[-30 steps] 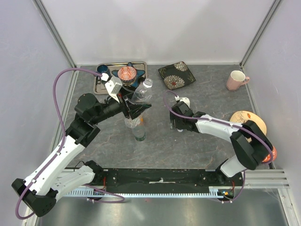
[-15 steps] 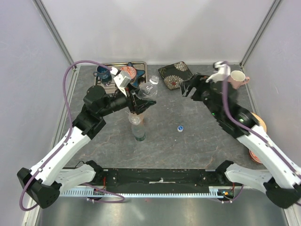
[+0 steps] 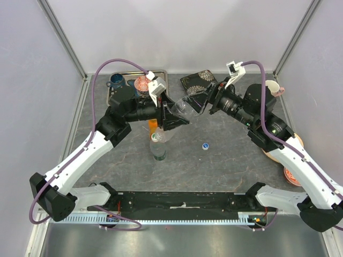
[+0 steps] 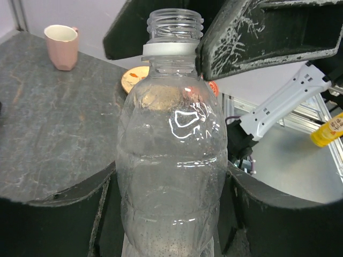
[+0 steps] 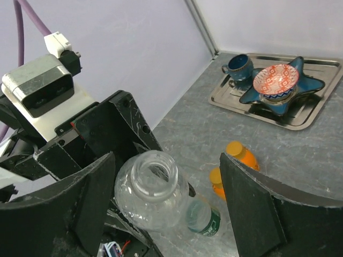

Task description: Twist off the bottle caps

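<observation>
While the L gripper (image 3: 172,115) is clamped round the lower body of the clear bottle (image 4: 171,134), holding it up off the surface (image 3: 236,155) & tilted w/ its neck toward the R arm, the bottle's mouth is bare, w/ a white ring below the threads. R gripper (image 3: 202,103) is spread wide w/ nothing in it, one finger each side of the neck; can't tell if either touches. The blue cap (image 3: 205,145) lies on the surface below, apart from both grippers, near the green-label bottle (image 3: 157,150) & orange bottle (image 3: 153,126).

A lab test cell (white walls (image 3: 182,32), aluminium posts (image 3: 61,36), grey table (image 3: 230,160)).
</observation>
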Motion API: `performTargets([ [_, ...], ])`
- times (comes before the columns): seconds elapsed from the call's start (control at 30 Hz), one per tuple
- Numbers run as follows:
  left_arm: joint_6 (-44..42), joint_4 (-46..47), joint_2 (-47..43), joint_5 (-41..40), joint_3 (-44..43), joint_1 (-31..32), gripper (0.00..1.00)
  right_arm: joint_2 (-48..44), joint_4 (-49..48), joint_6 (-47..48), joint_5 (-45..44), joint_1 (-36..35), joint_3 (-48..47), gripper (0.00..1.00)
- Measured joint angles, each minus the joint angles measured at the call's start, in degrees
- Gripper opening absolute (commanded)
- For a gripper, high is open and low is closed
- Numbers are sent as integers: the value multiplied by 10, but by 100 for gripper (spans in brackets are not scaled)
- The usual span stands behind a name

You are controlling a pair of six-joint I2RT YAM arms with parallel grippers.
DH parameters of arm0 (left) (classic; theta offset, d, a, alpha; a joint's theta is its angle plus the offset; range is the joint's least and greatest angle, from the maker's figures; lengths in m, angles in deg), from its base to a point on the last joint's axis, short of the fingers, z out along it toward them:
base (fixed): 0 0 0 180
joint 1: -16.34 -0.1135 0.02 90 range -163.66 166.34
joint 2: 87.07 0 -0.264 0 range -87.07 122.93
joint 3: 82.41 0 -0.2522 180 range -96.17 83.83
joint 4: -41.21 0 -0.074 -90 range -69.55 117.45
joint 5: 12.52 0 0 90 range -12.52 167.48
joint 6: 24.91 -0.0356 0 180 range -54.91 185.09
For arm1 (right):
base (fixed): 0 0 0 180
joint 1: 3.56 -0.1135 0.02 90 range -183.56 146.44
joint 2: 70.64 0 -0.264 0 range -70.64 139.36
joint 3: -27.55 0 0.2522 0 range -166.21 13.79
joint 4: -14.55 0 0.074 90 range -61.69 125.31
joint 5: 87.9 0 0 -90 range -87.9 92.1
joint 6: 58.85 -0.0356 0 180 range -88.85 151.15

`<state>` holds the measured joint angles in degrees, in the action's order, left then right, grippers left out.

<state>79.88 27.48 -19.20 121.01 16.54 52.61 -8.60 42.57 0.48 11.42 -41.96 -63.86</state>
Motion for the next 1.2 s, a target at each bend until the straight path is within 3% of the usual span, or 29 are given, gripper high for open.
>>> performTargets([
  [0.13,-4,-10,7,3,-7,11,52,4,-2,-1,23,0,2,79],
  [0.37,-9,-13,8,3,-8,16,54,4,-9,-2,38,0,9,55],
  [0.43,-10,-17,8,1,-8,16,54,4,-13,-6,42,0,13,53],
  [0.53,-13,-21,9,-1,-8,17,54,2,-16,-7,46,0,17,44],
  [0.6,-15,-24,9,-1,-8,17,57,-1,-18,-9,46,0,21,30],
  [0.63,-18,-25,9,0,-8,17,63,-3,-19,-12,46,0,23,26],
  [0.67,-19,-24,9,0,-9,18,70,-4,-18,-14,47,0,23,12],
  [0.7,-21,-24,9,-2,-10,18,90,-5,-19,-15,47,0,24,5],
  [0.73,-22,-25,9,-3,-10,19,99,-6,-19,-15,48,0,24,0],
  [1.0,-31,-53,9,-51,-35,20,100,-15,5,2,7,0,24,0],
  [1.2,-57,-117,-20,-150,-81,19,99,-21,65,36,-190,0,-17,0],
])
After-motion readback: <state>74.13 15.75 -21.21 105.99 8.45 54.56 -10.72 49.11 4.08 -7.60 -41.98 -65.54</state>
